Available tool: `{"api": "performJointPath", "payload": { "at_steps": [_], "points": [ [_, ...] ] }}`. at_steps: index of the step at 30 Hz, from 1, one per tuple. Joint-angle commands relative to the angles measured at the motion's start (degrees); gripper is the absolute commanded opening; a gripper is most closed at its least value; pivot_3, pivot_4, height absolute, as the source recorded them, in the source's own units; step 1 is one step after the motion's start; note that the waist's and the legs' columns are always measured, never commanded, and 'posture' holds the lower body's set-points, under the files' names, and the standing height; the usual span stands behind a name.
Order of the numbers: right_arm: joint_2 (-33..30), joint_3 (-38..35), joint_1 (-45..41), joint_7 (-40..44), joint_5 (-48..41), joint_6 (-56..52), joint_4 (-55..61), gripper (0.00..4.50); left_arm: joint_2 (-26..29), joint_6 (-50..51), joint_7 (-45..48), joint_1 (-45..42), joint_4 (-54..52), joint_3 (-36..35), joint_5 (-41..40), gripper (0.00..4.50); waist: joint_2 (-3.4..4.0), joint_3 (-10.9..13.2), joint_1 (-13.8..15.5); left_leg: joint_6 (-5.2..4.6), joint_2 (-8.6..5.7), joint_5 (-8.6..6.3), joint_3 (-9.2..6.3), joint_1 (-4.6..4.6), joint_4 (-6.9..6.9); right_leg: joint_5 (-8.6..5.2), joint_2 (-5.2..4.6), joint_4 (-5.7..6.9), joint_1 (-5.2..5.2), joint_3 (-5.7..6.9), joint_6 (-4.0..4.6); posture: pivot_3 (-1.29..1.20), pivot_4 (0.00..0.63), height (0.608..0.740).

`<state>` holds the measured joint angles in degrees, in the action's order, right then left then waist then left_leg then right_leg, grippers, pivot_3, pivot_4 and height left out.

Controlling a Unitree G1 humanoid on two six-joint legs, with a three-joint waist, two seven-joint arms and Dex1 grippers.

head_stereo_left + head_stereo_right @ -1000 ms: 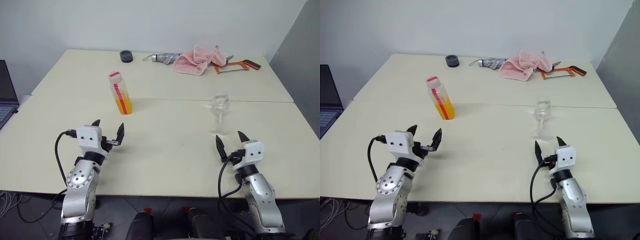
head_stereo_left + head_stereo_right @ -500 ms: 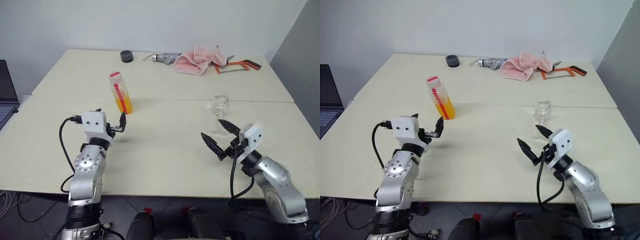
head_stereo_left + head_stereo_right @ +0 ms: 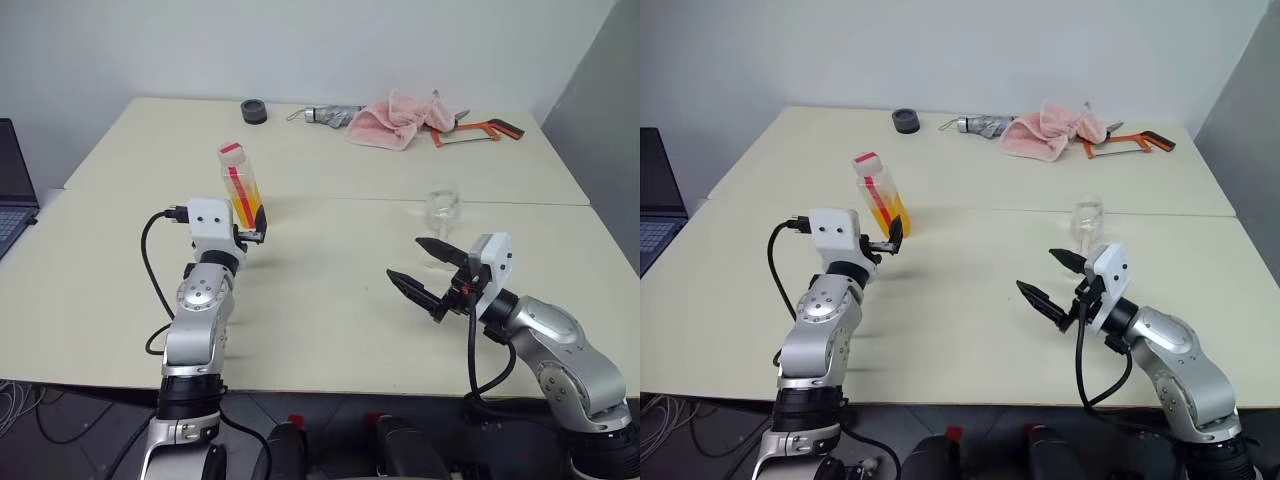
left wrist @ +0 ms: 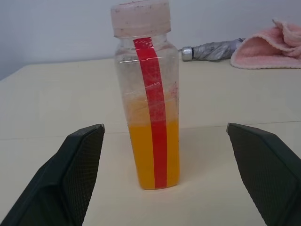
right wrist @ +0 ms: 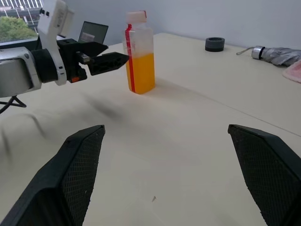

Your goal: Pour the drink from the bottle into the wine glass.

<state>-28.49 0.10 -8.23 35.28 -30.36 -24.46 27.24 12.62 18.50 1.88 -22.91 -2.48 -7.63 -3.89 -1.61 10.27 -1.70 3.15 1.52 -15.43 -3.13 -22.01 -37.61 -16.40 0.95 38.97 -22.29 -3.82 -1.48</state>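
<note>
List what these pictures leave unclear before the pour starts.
- Wine glass: its foot is partly hidden behind the right gripper, and its clear bowl is too faint to show any contents.
- Bottle: whether its cap is loosened cannot be told.
- Left gripper: open, but its gap to the bottle is hard to judge; one finger overlaps the bottle's base.

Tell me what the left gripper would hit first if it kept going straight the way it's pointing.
Most likely the bottle. The open left gripper points right at it, with the bottle standing centred between the fingers and nothing in between.
</note>
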Motion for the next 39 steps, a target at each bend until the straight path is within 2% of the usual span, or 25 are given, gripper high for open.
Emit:
{"api": "performJointPath", "payload": {
  "at_steps": [1,9,26,39],
  "points": [
    [-1.4,0.4,-1.9,3.0,-1.2,-0.8,1.2,4.50,-0.2,0.1,-1.0,-2.9,0.5,-0.2,0.6,4.46,0.00,0.0,0.0,0.00,-0.01,0.00,-0.01,-0.01,0.00,0.00,0.00,0.00,0.00,0.01,0.00,0.00,0.150,0.740],
    [-3.6,0.7,-4.2,7.6,-2.1,-2.5,0.2,4.50,-0.1,-0.2,-2.6,-6.6,4.0,-0.3,1.7,4.46,-0.02,0.0,0.0,0.00,-0.02,0.00,-0.01,-0.02,0.00,0.02,-0.01,-0.01,0.00,0.03,0.03,0.00,0.150,0.740],
    [0.8,3.6,-12.7,6.4,-2.0,-5.6,-1.9,4.50,2.6,-1.3,-2.7,-14.4,14.3,-1.5,1.9,4.46,-0.02,0.0,0.0,0.01,-0.01,0.00,-0.07,-0.05,0.00,0.08,-0.03,0.00,-0.01,0.09,0.12,0.00,0.150,0.740],
    [3.9,3.2,-15.0,5.3,-3.1,-7.7,-2.1,4.50,3.0,-4.6,-2.7,-21.0,24.1,-1.6,2.2,4.46,-0.02,0.0,0.0,0.01,-0.02,0.00,-0.13,-0.11,0.00,0.11,-0.07,-0.01,-0.03,0.18,0.17,0.00,0.150,0.740]
  ]
}}
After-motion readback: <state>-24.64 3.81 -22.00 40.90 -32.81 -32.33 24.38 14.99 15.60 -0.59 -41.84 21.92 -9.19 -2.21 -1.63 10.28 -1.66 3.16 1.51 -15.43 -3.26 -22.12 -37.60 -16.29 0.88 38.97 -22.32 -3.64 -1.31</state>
